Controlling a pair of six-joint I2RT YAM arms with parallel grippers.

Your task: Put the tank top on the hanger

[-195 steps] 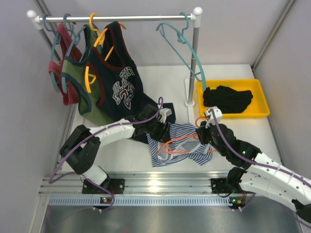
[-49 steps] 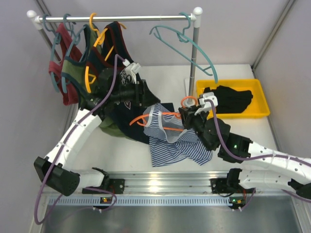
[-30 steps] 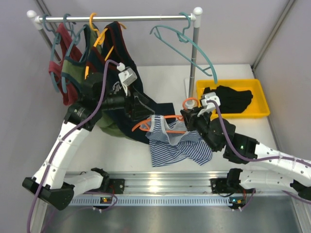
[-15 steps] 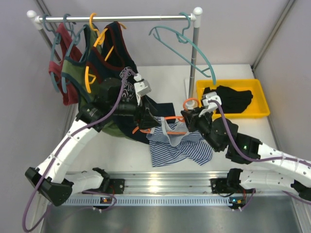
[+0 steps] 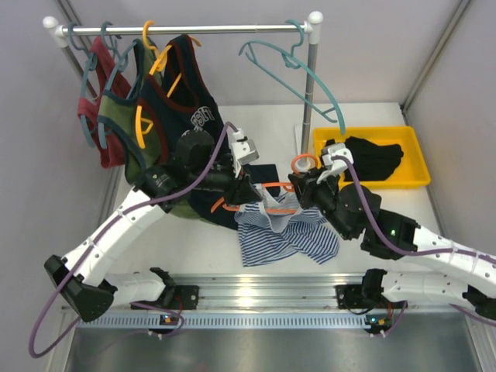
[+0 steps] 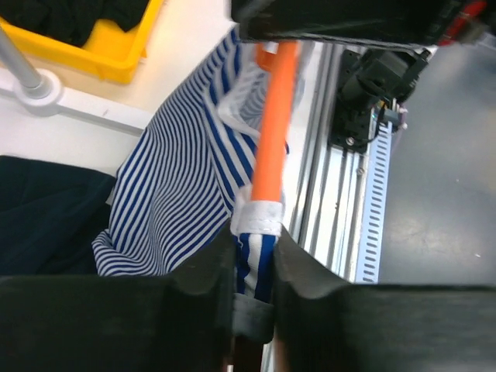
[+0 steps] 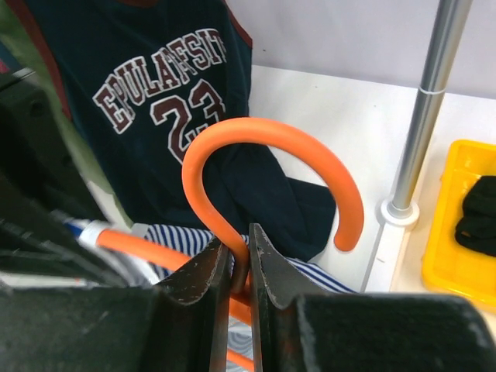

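Note:
The striped tank top (image 5: 288, 234) hangs from the orange hanger (image 5: 273, 187) above the table, its lower part drooping onto the table. In the left wrist view, my left gripper (image 6: 256, 246) is shut on a strap of the tank top (image 6: 180, 186), just below the pale trim where the orange hanger arm (image 6: 274, 116) enters it. In the top view, the left gripper (image 5: 249, 189) sits at the hanger's left arm. My right gripper (image 7: 240, 260) is shut on the hanger's neck below the hook (image 7: 267, 139). It holds the hanger tilted, and the right gripper (image 5: 301, 184) is beside the rack post.
A rack rail (image 5: 186, 29) carries a navy lettered top (image 5: 190, 128), green and red tops, and a teal hanger (image 5: 298, 74). The rack post (image 7: 431, 101) stands right of the hook. A yellow tray (image 5: 411, 174) with a black garment (image 5: 364, 155) lies at right. A metal rail (image 6: 341, 194) lines the near edge.
The left arm swung right and down from the navy top to the hanger's left arm, and its jaws closed on the strap. The right gripper kept the hanger nearly still.

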